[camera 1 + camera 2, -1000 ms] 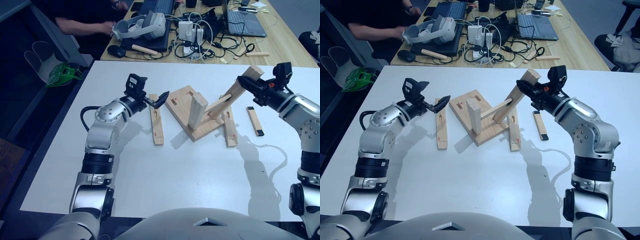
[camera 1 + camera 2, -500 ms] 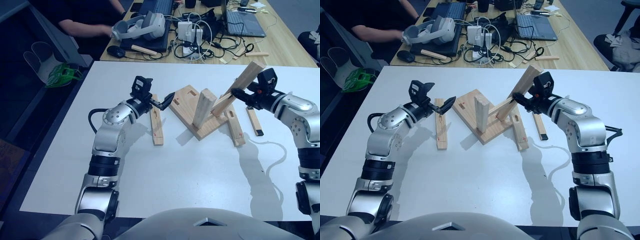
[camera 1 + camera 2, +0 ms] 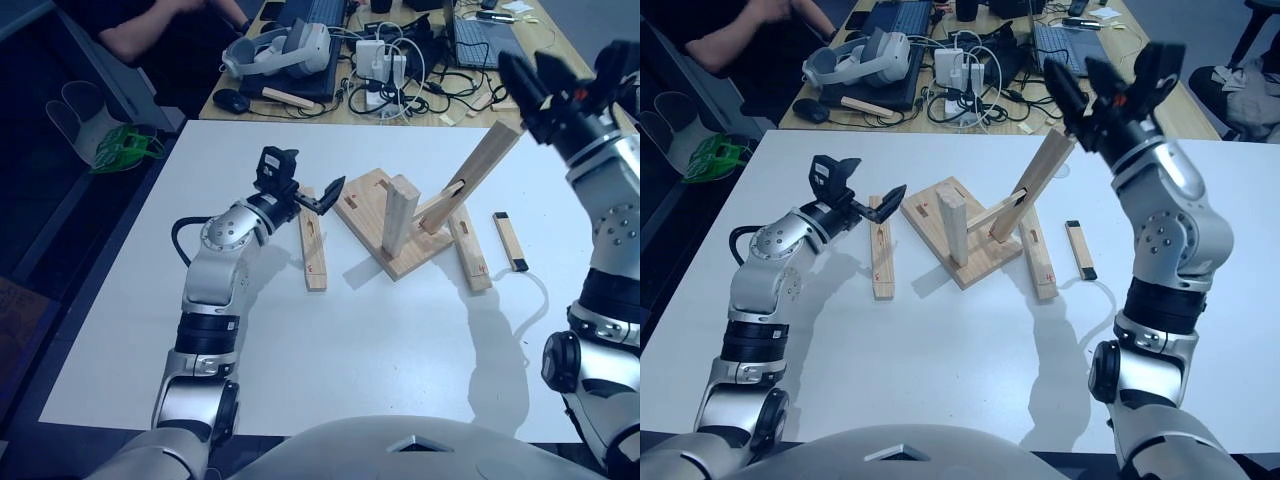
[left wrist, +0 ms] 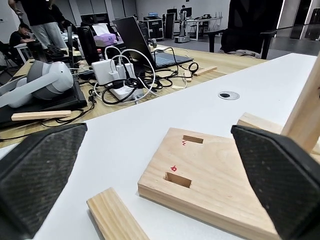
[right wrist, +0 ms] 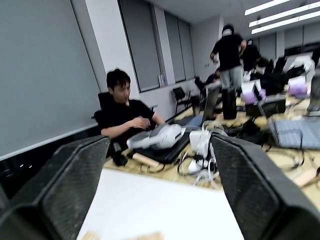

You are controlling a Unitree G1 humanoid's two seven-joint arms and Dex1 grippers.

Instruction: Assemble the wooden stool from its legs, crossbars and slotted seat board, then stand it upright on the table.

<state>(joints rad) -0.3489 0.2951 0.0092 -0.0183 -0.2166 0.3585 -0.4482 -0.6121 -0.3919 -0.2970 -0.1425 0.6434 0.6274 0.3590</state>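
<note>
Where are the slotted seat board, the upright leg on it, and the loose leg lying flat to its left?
slotted seat board (image 3: 360,213): left eye view, bare top face.
upright leg (image 3: 400,215): left eye view, middle of front face.
loose leg (image 3: 313,250): left eye view, middle of top face.

One seat board (image 3: 362,203) and six wooden bars (image 3: 313,250).

My left gripper (image 4: 159,135) had matt black pads (image 4: 40,175) with a rough woven grain, the seat board (image 4: 210,190) was pale unvarnished wood, the table (image 4: 175,112) smooth matt white.
</note>
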